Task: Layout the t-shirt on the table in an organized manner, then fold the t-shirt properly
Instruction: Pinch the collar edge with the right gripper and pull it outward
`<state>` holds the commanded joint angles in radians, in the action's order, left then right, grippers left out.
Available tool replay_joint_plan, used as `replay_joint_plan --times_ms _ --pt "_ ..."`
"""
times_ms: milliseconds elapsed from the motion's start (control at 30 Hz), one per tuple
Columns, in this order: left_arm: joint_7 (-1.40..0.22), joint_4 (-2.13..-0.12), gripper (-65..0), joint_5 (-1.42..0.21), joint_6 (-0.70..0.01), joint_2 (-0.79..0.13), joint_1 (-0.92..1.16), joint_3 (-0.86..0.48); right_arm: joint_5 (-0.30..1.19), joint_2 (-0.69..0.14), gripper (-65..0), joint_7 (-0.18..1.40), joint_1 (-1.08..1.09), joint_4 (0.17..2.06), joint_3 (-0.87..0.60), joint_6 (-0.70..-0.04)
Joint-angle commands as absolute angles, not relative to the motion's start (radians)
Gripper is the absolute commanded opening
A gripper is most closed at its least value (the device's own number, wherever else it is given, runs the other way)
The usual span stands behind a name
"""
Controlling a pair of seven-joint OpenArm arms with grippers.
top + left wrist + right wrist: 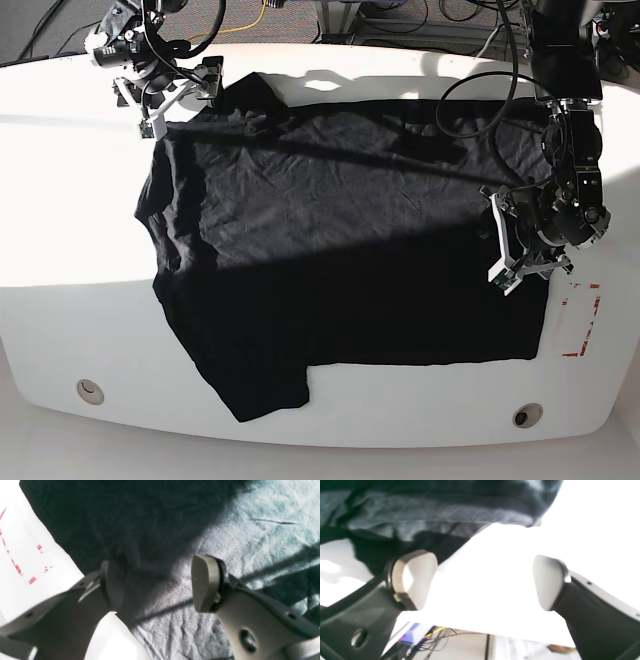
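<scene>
The black t-shirt (pixel 330 240) lies spread across the white table (pixel 80 300), with one sleeve at the front (pixel 262 385) and the other at the back left (pixel 250 95). My left gripper (pixel 502 246) hangs open over the shirt's right part, close to its edge. In the left wrist view, both fingers of that gripper (pixel 157 585) straddle fabric of the t-shirt (pixel 225 542) with nothing pinched. My right gripper (pixel 180 98) is open at the back left, beside the far sleeve. In the right wrist view, that gripper (pixel 481 581) is over bare table (pixel 595 530), with the t-shirt (pixel 432 512) just beyond it.
A red dashed rectangle mark (pixel 583 320) sits right of the shirt and shows as the red mark (pixel 17 567) in the left wrist view. Two round holes (pixel 89 389) (pixel 527 413) are near the table's front edge. Cables (pixel 437 632) lie on the floor beyond the table's edge.
</scene>
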<state>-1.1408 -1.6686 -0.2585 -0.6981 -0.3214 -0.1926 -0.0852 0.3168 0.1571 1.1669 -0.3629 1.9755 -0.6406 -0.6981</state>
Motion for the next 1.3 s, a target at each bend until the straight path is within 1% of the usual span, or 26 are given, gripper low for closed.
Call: replay_joint_plan --times_ms 233,433,500,567,600,667,767,800,833,933,1000,1033,1300 --pt "-1.141 -1.669 -27.1 -0.259 -0.698 -0.321 -0.191 -0.085 0.326 0.157 -3.6 1.167 -0.351 1.902 -0.631 -0.698" --pt "-1.141 -1.669 -27.1 -0.259 -0.698 -0.325 -0.191 -0.085 0.326 0.157 -3.8 1.167 -0.329 1.874 -0.631 -0.698" --pt "-1.141 -1.669 -27.1 -0.259 -0.698 -0.325 -0.191 -0.085 0.326 0.157 -4.9 1.167 -0.328 1.874 -0.631 -0.698" --pt "-1.141 -1.669 -27.1 -0.259 -0.698 -0.325 -0.182 -0.085 0.326 0.157 -9.7 1.167 -0.328 1.874 -0.63 -0.698" --pt "-1.141 -1.67 -27.1 -0.259 -0.698 -0.325 -0.18 -0.085 0.326 0.157 -13.2 1.167 -0.328 1.874 -0.63 -0.698" --pt "-1.141 -1.67 -27.1 -0.259 -0.698 -0.325 -0.179 -0.085 0.326 0.157 -22.2 1.167 -0.328 1.874 -0.63 -0.698" --pt "-1.141 -1.67 -27.1 -0.259 -0.698 -0.325 -0.179 -0.085 0.326 0.157 -37.4 1.167 -0.328 1.874 -0.63 -0.698" --pt "-1.141 -1.67 -27.1 -0.259 -0.698 -0.325 -0.179 -0.085 0.326 0.157 -41.2 1.167 -0.328 1.874 -0.63 -0.698" --pt "-1.141 -1.67 -27.1 -0.259 -0.698 -0.325 -0.177 -0.085 0.326 0.157 -47.9 1.167 -0.328 1.874 -0.63 -0.698" --pt "-1.141 -1.67 -27.1 -0.259 -0.698 -0.325 -0.177 -0.085 0.326 0.157 -59.5 1.167 -0.328 1.876 -0.63 -0.698" --pt "-1.141 -1.67 -27.1 -0.259 -0.698 -0.325 -0.177 -0.085 0.326 0.157 -63.4 1.167 -0.329 1.882 -0.63 -0.698" --pt "-1.141 -1.67 -27.1 -0.259 -0.698 -0.325 -0.177 -0.085 0.326 0.157 -64.2 1.167 -0.332 1.886 -0.63 -0.698" --pt "-1.141 -1.67 -27.1 -0.259 -0.698 -0.325 -0.177 -0.085 0.326 0.157 -65.0 1.167 -0.381 1.997 -0.636 -0.698"
